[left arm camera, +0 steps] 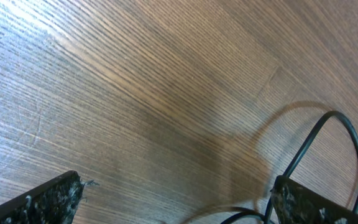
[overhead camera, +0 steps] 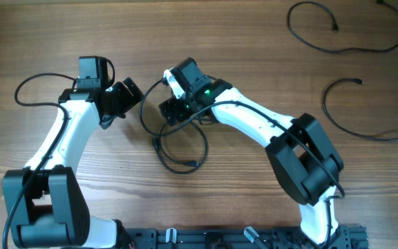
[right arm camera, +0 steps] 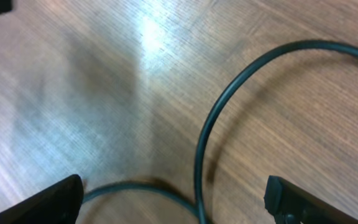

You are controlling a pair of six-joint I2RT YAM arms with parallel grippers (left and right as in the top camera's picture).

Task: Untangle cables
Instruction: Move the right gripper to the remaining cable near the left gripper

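Glossy wood-grain table point(overhead camera: 40, 41)

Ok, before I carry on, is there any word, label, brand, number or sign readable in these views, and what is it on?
None: no text can be read in any view.
The cable: plain black, no print visible.
The plug: too small to tell.
The green light on the right arm: only a lamp, no sign.
The table: wood grain, no marking.

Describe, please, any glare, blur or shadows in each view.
Overhead: sharp, fairly evenly lit. Left wrist: glare on the table top left, soft shadow beside the cable. Right wrist: slightly blurred, with a bright glare patch near top centre.
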